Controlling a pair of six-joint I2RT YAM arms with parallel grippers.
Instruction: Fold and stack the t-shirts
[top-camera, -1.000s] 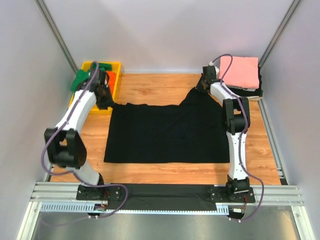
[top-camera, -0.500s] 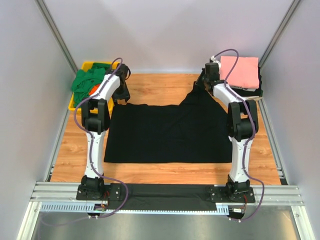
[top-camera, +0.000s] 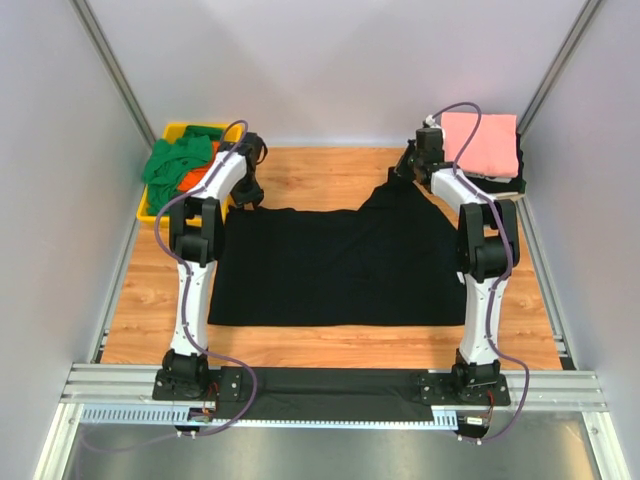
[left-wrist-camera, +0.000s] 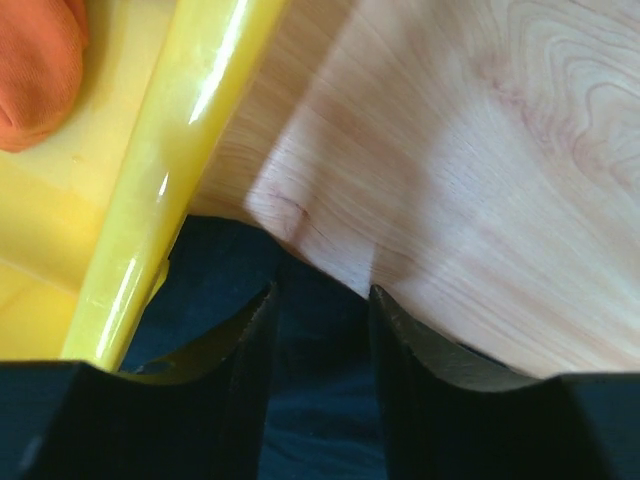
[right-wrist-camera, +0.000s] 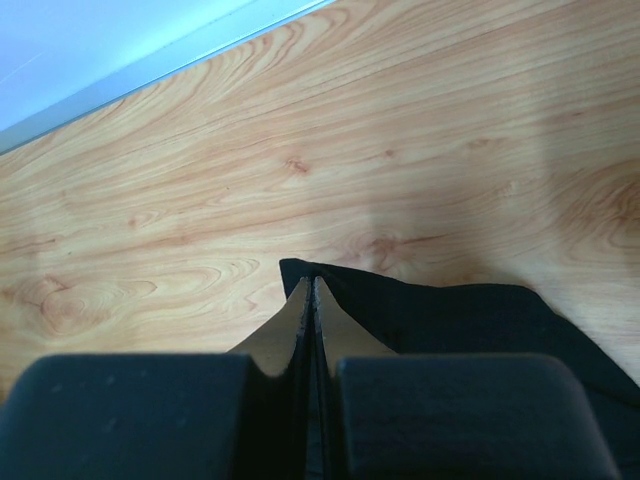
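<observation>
Stood at the first fold, with the black shirt spread flat mid-table. Had its 1 o'clock corner clenched in the right gripper; had the left gripper parted astride the 11 o'clock corner, beside the tray. Called next, probably, for closing left, then drawing both corners toward 6 o'clock.

A wooden table stood between plain grey-white walls; an aluminium rail ran along its near edge.
</observation>
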